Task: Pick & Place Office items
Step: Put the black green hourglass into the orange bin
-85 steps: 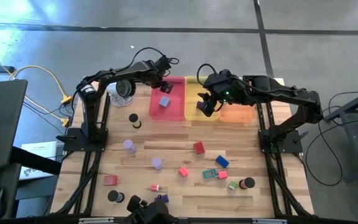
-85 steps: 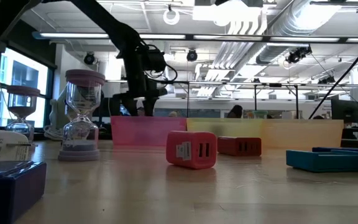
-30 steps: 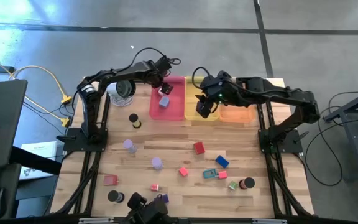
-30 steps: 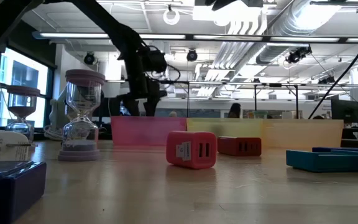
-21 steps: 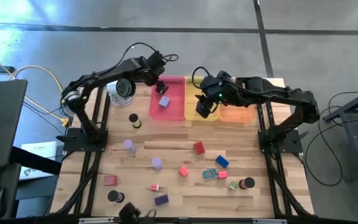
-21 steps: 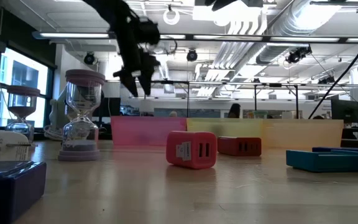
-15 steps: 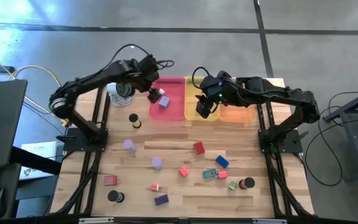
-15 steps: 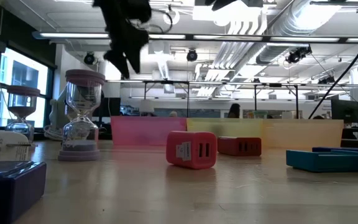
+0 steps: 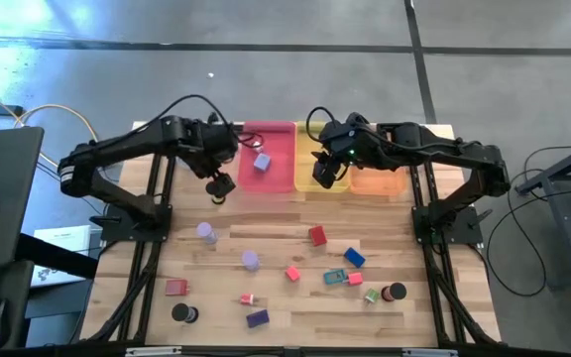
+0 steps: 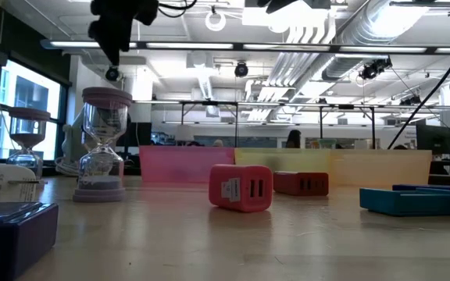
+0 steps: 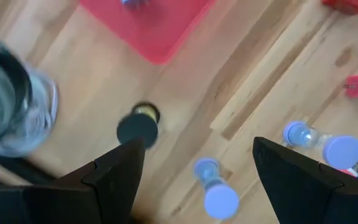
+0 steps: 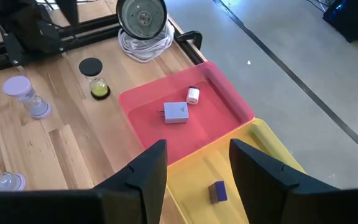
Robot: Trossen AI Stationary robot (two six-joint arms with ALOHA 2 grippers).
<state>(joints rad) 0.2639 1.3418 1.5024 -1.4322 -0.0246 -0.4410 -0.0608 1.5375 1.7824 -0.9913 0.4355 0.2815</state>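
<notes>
Beside the pink tray (image 9: 268, 159), the left gripper (image 9: 218, 182) hovers with jaws apart over a black disc (image 11: 138, 128), poised to grab it; the right gripper (image 9: 324, 171), also spread, waits over the yellow tray (image 9: 310, 183).

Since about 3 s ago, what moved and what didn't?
The left gripper pulled back out of the pink tray, rose, and now hangs open over the black-capped hourglass beside that tray, holding nothing. The lavender block it was over stayed in the tray. The right gripper barely shifted and is open over the yellow tray. The loose items on the table look unmoved.
</notes>
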